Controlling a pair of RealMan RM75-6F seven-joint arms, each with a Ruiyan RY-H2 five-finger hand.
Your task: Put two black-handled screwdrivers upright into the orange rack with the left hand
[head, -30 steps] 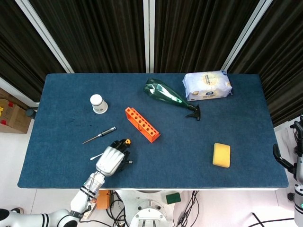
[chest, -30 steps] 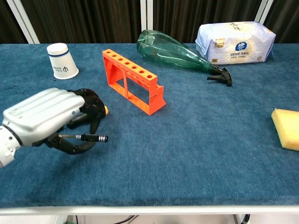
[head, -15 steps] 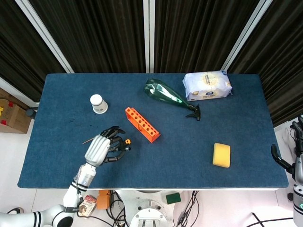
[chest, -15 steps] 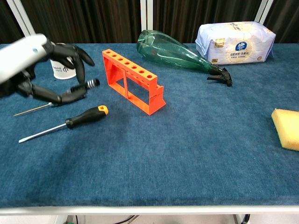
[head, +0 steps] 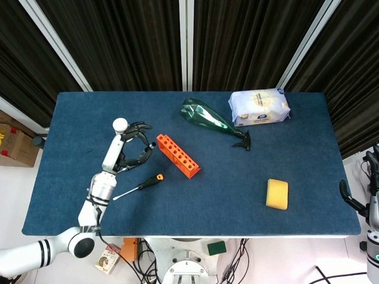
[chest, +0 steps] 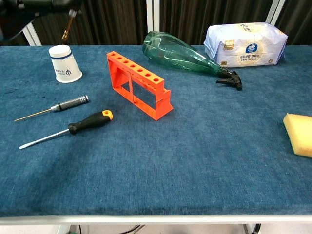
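Observation:
My left hand [head: 129, 148] is raised above the table just left of the orange rack [head: 177, 155], beside the white cup [head: 120, 124]. It grips a slim screwdriver whose shaft [chest: 67, 27] points down. In the chest view only the underside of the left hand [chest: 34, 5] shows, at the top left edge. The rack [chest: 139, 85] stands with all its holes empty. A second slim dark-handled screwdriver [chest: 58, 106] and a black-handled screwdriver with an orange tip [chest: 84, 123] lie flat on the cloth. Part of my right hand [head: 350, 198] shows at the right edge, off the table.
A green bottle with a black spray head [head: 208, 118] lies on its side behind the rack. A white wipes pack [head: 259, 106] sits at the back right and a yellow sponge [head: 276, 194] at the front right. The blue table [head: 225, 177] spreads between them.
My left hand has lifted from the table's front left with the slim screwdriver and moved back toward the rack's far end. The screwdriver has turned from level to tip-down.

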